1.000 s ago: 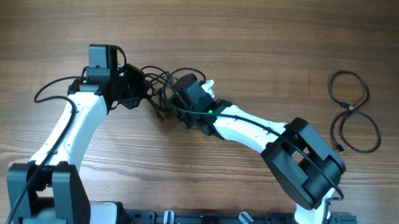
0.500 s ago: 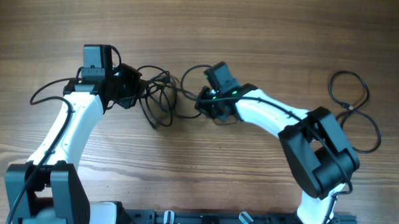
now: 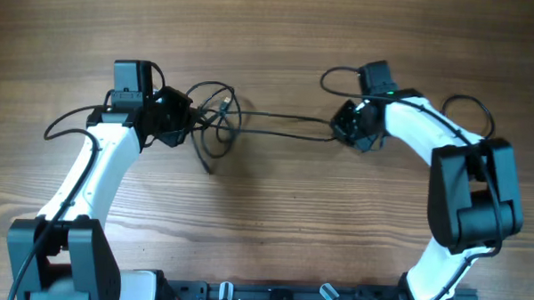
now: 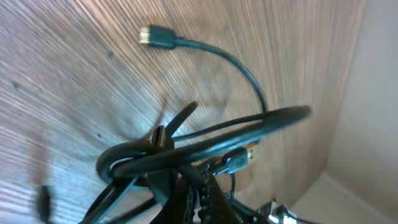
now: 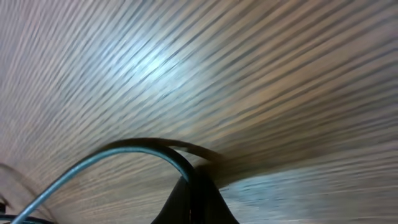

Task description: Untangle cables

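A knotted bundle of thin black cables lies left of the table's middle. My left gripper is shut on the bundle; the left wrist view shows looped cords pinched at the fingers, with a plug end lying free on the wood. My right gripper is shut on one cable that runs taut from the bundle to the right. A separate cable lies in loose loops at the far right.
Thick black arm wires loop beside the left arm and above the right wrist. The wooden table has bare wood in front. The arm bases stand at the near edge.
My right gripper has moved well to the right, pulling one cable out of the bundle until it stretches taut. The left gripper has held the bundle nearly in place.
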`<control>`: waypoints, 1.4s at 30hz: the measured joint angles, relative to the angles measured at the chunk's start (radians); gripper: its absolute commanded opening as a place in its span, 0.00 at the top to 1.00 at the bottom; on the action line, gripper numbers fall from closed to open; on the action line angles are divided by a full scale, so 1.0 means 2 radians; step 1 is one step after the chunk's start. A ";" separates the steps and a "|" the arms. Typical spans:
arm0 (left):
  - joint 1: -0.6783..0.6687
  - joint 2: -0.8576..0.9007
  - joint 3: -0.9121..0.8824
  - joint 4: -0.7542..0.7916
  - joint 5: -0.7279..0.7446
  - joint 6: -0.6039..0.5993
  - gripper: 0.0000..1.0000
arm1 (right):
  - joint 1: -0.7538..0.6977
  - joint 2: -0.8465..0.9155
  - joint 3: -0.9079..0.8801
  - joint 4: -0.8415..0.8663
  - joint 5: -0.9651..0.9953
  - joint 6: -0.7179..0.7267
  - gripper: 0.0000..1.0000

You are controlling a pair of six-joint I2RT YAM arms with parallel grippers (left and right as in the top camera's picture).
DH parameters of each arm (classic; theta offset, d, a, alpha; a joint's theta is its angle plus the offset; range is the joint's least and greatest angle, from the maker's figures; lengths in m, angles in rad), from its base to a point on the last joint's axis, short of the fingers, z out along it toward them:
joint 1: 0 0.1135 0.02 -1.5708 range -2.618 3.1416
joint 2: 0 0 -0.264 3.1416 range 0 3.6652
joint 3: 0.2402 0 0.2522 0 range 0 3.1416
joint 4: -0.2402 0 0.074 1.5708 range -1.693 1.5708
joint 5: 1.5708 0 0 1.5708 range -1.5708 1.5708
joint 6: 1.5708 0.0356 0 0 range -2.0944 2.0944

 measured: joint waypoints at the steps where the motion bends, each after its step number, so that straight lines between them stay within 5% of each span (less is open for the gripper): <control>1: -0.003 0.000 0.000 0.000 0.006 -0.001 0.96 | -0.010 0.000 0.000 -0.006 -0.006 -0.005 0.96; 6: 0.006 0.000 0.000 0.002 -0.013 -0.001 0.96 | -0.067 -0.002 0.001 -0.029 0.002 -0.032 0.96; 13: 0.006 0.000 0.000 0.002 -0.023 -0.001 0.96 | -0.075 -0.002 0.001 -0.031 -0.011 -0.159 0.96; 20: 0.006 0.000 0.000 0.002 -0.036 -0.001 0.96 | -0.074 -0.005 0.004 -0.055 0.039 -0.134 0.93; 25: 0.006 0.000 0.000 0.000 -0.042 -0.001 0.96 | -0.073 -0.011 0.007 -0.060 0.093 -0.100 0.51; 29: 0.007 0.000 0.000 -0.001 -0.051 -0.001 0.96 | -0.076 -0.014 0.008 -0.034 0.059 -0.152 0.00; 42: 0.007 0.000 0.000 -0.002 -0.055 -0.001 0.96 | -0.095 -0.009 0.028 0.026 -0.002 -0.192 0.00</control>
